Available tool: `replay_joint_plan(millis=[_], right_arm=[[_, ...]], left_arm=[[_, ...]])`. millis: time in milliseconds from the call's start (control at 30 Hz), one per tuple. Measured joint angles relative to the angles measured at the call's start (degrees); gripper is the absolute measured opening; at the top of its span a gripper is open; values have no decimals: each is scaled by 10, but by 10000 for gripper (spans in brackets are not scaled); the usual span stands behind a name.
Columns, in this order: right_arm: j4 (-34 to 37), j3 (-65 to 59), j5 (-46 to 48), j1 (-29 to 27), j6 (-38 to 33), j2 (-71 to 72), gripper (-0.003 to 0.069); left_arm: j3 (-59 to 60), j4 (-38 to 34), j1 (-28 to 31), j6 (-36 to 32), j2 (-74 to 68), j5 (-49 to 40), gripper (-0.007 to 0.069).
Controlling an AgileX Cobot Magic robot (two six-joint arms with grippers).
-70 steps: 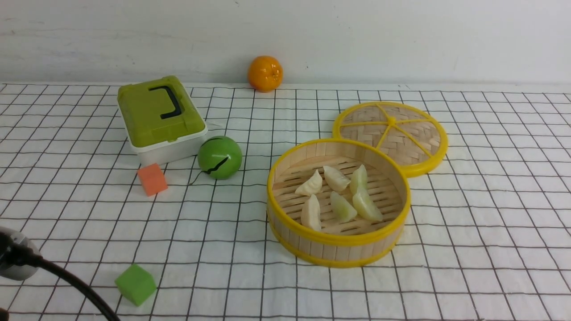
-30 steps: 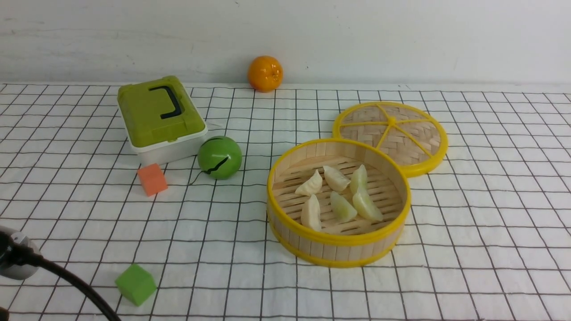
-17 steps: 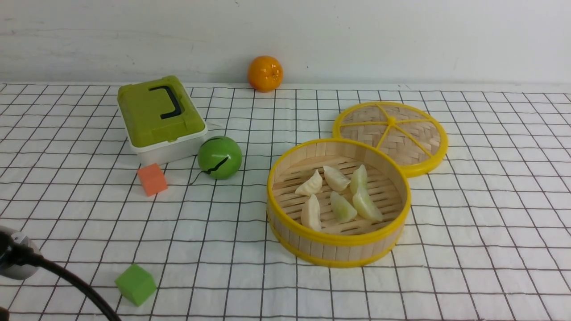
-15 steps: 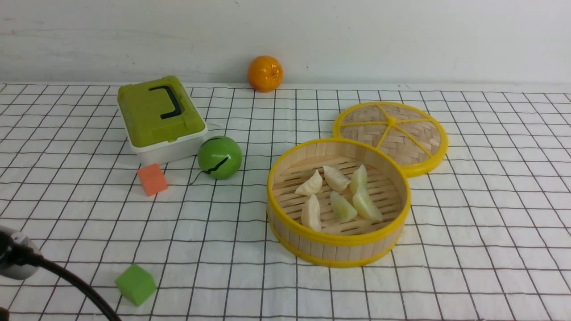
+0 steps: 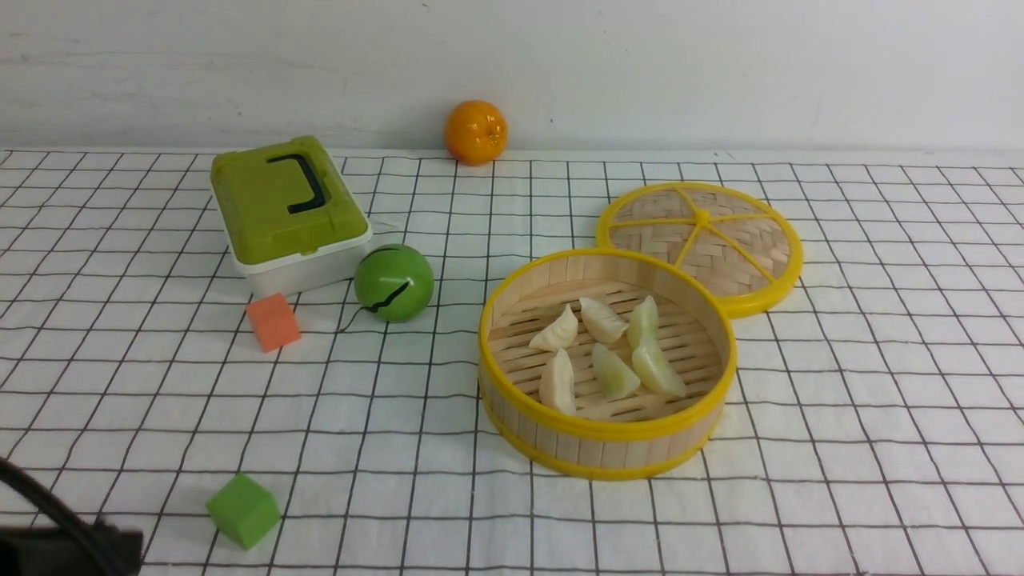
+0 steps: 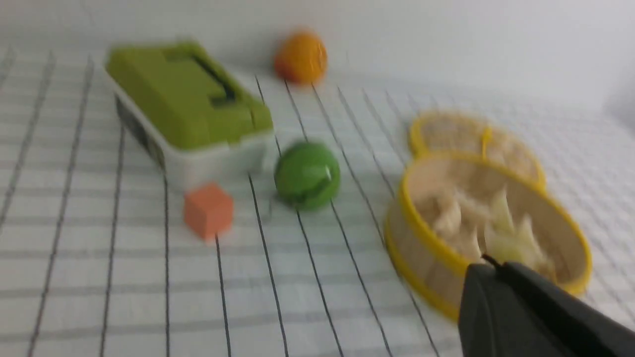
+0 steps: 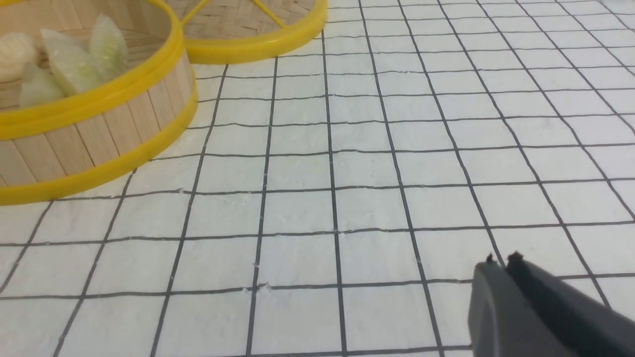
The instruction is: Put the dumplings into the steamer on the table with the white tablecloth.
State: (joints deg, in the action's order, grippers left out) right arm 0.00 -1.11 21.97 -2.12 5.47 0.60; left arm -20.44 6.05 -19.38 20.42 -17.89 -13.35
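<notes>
All six dumplings (image 5: pixel 610 347) lie inside the steamer (image 5: pixel 606 442) on the white tablecloth (image 5: pixel 840 416), so loading looks finished. Both the left gripper (image 6: pixel 488 263) and right gripper (image 7: pixel 502 259) have their fingers pressed together, empty; next, likely only parking the arms.

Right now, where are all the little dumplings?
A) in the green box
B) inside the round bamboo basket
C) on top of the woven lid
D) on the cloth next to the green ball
B: all six dumplings lie on the slatted floor inside the steamer, none on the cloth.
</notes>
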Motion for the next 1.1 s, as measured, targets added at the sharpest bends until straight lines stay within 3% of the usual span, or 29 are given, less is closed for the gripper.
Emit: replay_joint_plan(millis=[133,267,400,667,867,1100], right_arm=[[0,0,0,0,0,0,33],[0,0,0,0,0,0,41],[0,0,0,0,0,0,45],[-4,0,0,0,0,0,58],[-4,0,0,0,0,0,63],[-4,0,0,0,0,0,77]], left_arm=[[125,-10,94,0,91,171,-13],[194,-28,151,0,154,198,-13],[218,-34,179,0,183,164,-13],[221,-35,182,0,184,30,-13],[221,-36,182,-56,184,-62,-13],[221,-38,182,-58,184,-70,-13]])
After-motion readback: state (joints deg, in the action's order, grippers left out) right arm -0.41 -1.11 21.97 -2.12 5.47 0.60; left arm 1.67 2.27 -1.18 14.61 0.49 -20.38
